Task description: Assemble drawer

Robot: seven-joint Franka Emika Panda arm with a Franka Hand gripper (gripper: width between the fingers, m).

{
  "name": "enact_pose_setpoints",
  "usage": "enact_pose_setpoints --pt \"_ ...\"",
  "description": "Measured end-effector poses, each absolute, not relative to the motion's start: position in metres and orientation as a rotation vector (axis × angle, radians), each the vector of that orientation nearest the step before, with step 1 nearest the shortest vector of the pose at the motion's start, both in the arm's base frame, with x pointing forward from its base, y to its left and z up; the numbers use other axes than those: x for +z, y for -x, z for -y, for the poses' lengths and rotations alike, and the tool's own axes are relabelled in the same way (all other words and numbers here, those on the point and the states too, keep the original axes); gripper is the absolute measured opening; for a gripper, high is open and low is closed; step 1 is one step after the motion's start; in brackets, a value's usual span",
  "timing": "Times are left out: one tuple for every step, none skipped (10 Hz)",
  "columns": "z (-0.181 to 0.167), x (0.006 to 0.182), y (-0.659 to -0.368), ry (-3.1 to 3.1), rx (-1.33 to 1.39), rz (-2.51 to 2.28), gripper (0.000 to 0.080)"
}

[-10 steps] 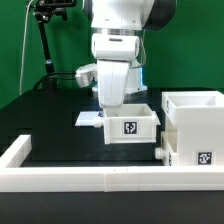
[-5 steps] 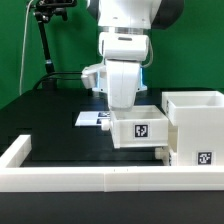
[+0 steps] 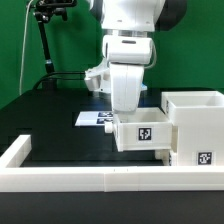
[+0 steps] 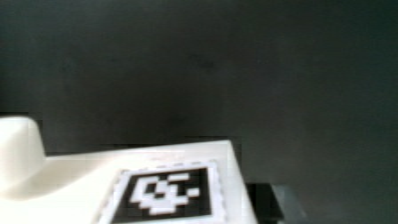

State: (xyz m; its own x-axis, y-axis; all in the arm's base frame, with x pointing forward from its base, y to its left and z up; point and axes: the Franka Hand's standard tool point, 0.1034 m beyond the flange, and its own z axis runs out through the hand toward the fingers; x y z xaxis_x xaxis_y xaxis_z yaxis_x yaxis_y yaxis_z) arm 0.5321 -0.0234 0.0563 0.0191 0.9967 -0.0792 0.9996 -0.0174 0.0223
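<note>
End effector hidden down inside drawer box, apparently grasping its wall; grip itself impossible to confirm. Drawer box held just beside drawer case, toward exterior view's left, tagged face toward camera. Marker board behind, on surface.

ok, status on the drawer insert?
End effector fingers hidden behind the small drawer box, grip state unclear. Box pressed up against the drawer housing, moved right since a second ago. Nothing visible in the way.

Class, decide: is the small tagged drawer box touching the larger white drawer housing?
Cannot tell. In the exterior view the small drawer box overlaps the drawer housing, showing no plain gap or contact.
</note>
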Motion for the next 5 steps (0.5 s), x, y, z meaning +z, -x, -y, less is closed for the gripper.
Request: enact_pose_setpoints --pt "0.023 0.056 -0.532 -2.19 -0.063 -2.151 0.0074" --pt "0.021 0.056 -0.533 -2.187 -0.063 -2.154 0.0074" --pt "0.017 0.057 -0.536 -2.189 -0.064 -2.153 0.0074" --pt "0.014 0.057 -0.54 -2.185 -0.07 -2.158 0.0074" --pt "0.013 0.057 -0.543 -2.182 -0.068 -2.16 0.0074"
